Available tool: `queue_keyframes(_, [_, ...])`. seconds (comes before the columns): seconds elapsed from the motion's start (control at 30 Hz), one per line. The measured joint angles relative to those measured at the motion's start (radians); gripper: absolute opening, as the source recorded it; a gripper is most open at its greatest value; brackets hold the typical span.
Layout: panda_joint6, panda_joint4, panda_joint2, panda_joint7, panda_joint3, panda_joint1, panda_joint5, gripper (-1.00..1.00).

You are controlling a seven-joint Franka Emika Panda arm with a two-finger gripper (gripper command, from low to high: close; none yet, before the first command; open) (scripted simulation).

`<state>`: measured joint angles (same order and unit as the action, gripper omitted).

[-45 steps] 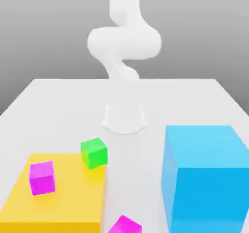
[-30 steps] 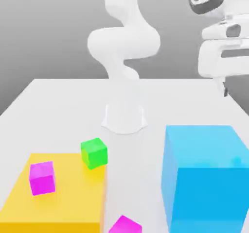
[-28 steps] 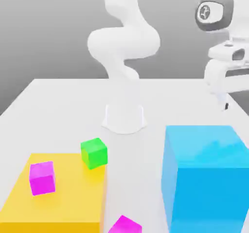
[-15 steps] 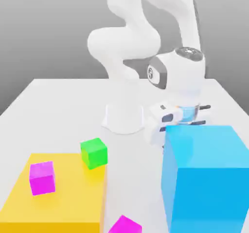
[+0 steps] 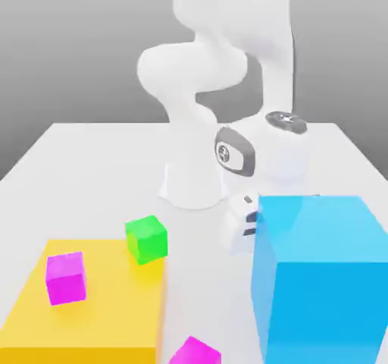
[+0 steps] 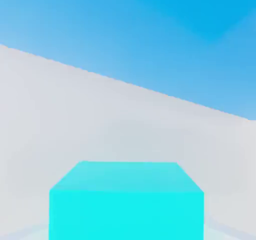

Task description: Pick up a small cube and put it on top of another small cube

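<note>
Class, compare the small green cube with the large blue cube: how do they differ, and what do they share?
The small green cube is far smaller than the large blue cube. The green one sits at the flat yellow slab's corner; the blue one stands on the white table. Both are upright, plain-coloured cubes.

Small cyan cube (image 6: pixel 126 200): upright, flat on the white desk (image 6: pixel 75 129), close before the hand camera. Small green cube (image 5: pixel 146 239): upright, at the yellow slab's (image 5: pixel 98 309) 1 o'clock corner. Magenta cube (image 5: pixel 65 277): atop the slab.

White table (image 5: pixel 91 158) before a plain grey backdrop.
</note>
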<state>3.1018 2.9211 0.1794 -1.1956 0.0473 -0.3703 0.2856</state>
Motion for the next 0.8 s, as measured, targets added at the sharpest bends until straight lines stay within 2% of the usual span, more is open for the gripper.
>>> queue_keyframes(0.13, [-0.104,0.028,-0.132,0.138,0.098,0.041,-0.190,-1.00])
queue_keyframes(0.23, [-0.183,0.047,-0.232,0.217,0.093,0.008,-0.302,-1.00])
queue_keyframes(0.4, [-0.214,-0.018,-0.249,0.216,0.204,-0.122,-0.216,-1.00])
queue_keyframes(0.57, [-0.300,-0.175,-0.258,0.233,0.295,-0.272,-0.242,-1.00])
queue_keyframes(0.8, [-0.386,-0.393,-0.229,0.475,0.169,-0.106,-0.441,-1.00])
